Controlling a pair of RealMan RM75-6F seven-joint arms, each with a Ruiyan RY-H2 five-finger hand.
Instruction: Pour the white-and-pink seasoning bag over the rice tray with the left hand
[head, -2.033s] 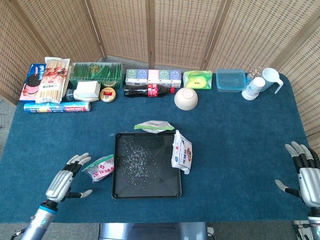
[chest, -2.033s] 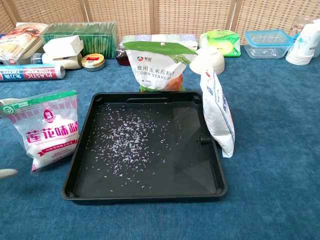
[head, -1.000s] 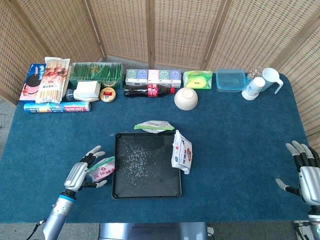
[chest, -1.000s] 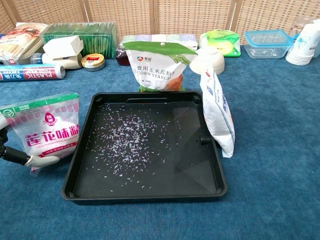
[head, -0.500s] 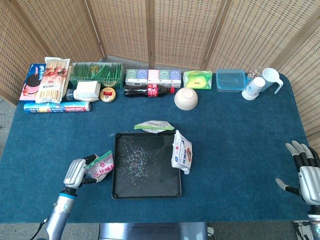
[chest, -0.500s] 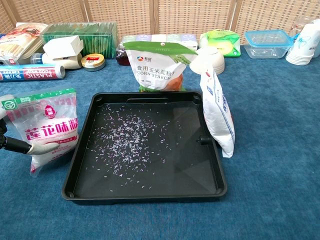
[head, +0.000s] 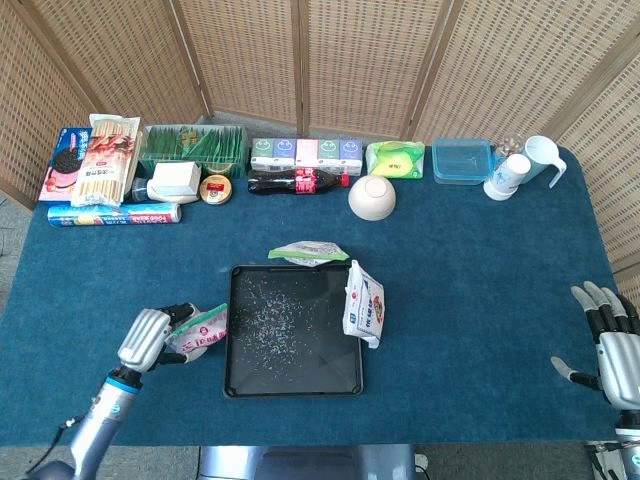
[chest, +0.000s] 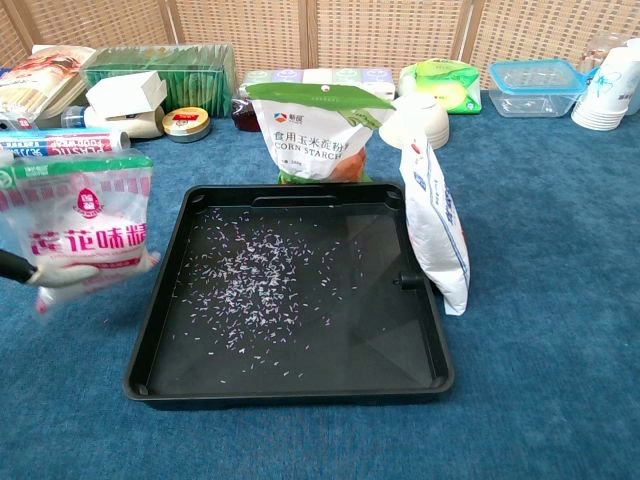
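The white-and-pink seasoning bag (chest: 85, 225) (head: 203, 331) hangs upright above the cloth just left of the black tray (head: 243, 382) (chest: 420, 350), which holds scattered rice grains. My left hand (head: 152, 338) grips the bag from its left side; in the chest view only a fingertip (chest: 60, 273) shows across the bag's lower part. My right hand (head: 610, 345) hovers above the table's far right edge, fingers spread, holding nothing.
A corn starch bag (chest: 318, 130) stands behind the tray and a white-and-blue bag (chest: 437, 230) leans on its right rim. A bowl (head: 371, 197), cola bottle (head: 297, 181), boxes, cups (head: 507, 176) and a plastic wrap roll (head: 112, 213) line the back.
My left hand closed around the seasoning bag and lifted it off the cloth; the bag now sits higher in the chest view. The right hand stayed put.
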